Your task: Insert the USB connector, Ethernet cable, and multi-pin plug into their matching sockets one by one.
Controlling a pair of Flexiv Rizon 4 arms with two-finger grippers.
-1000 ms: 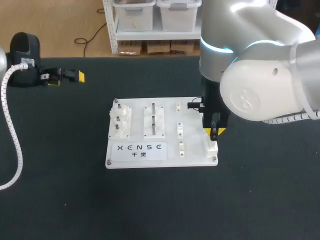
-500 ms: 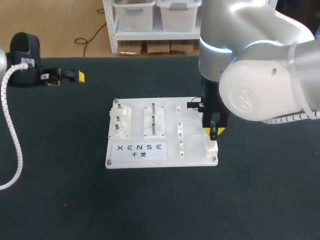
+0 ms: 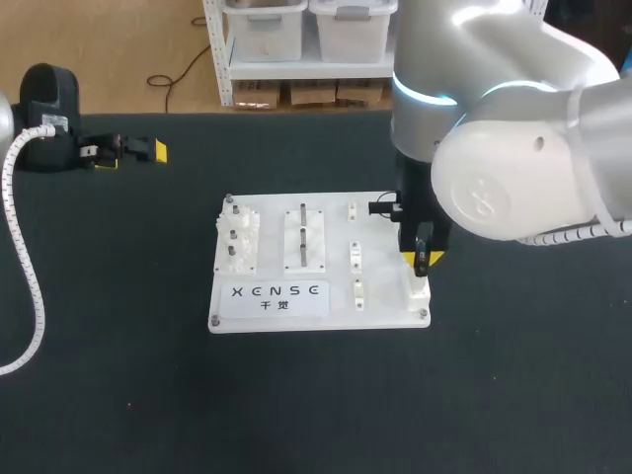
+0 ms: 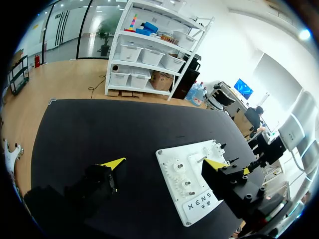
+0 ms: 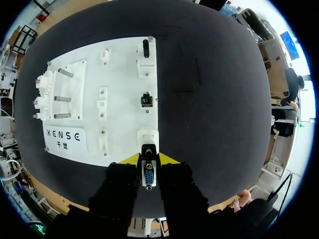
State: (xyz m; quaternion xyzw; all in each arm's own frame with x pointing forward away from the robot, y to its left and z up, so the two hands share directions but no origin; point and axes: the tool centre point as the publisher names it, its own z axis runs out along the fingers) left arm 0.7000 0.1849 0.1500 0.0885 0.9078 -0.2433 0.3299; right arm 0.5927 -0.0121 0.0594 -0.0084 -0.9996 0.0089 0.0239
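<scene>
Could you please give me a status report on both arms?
Left gripper open, empty, parked off the board. Right gripper shut on multi-pin plug, at the corner socket; seating unclear. Nothing seen blocking it.

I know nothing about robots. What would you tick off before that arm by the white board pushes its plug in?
1. Grip: the right gripper has both fingers on the multi-pin plug: ok.
2. Alignment: in the right wrist view the plug sits in line with the white socket just ahead of it: ok.
3. Contact between plug and socket: cannot tell.
4. The board lies flat on the table: ok.
5. The left gripper is open, empty and well away from the board: ok.
</scene>
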